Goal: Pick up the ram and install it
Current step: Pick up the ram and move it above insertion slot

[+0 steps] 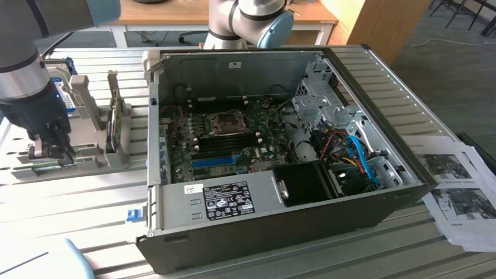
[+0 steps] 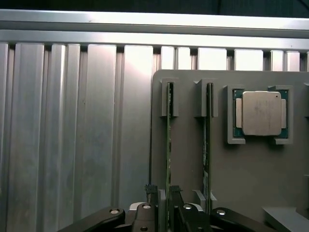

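Gripper (image 2: 163, 189) spread astride the thin green ram stick (image 2: 169, 145) in its grey holder (image 2: 186, 154), nine o'clock of the black computer case (image 1: 256, 238); I'd centre squarely before pinching.

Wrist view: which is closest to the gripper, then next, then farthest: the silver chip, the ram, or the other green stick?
1. The ram, between the gripper's open fingertips.
2. The other green stick, in the neighbouring slot.
3. The silver chip, in its square pocket beyond.

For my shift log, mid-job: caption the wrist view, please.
Open hand straddling the ram, standing on edge in a gray holder beside a processor chip.
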`<state>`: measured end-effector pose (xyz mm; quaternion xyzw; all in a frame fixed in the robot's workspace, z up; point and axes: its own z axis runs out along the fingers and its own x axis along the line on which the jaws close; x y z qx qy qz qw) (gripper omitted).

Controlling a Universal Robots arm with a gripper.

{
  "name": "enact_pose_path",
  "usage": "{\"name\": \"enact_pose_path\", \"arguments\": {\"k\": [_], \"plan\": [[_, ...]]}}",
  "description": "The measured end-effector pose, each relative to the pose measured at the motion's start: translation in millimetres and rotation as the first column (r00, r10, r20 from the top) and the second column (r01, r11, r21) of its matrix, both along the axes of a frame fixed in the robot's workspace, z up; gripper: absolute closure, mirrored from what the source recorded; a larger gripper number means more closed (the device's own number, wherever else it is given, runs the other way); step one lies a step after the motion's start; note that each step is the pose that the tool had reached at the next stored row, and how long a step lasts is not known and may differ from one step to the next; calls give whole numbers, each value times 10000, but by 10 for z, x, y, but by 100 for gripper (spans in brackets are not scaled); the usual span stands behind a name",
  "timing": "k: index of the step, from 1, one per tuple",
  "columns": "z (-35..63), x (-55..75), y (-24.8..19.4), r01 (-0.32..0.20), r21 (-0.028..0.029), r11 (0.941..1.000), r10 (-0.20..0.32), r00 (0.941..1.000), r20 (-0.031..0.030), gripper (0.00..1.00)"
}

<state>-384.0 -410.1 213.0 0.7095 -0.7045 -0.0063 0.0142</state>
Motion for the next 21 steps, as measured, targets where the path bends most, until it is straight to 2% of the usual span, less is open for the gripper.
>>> {"name": "enact_pose_path", "arguments": {"k": [7,12,15,21], "plan": [[-27,0,0,0,0,10000,0,10000,-1,77],[-33,0,28,1,1,10000,-1,10000,1,77],[-33,-2,30,-1,0,10000,1,10000,0,77],[-36,-67,36,0,0,10000,0,10000,-1,77]]}}
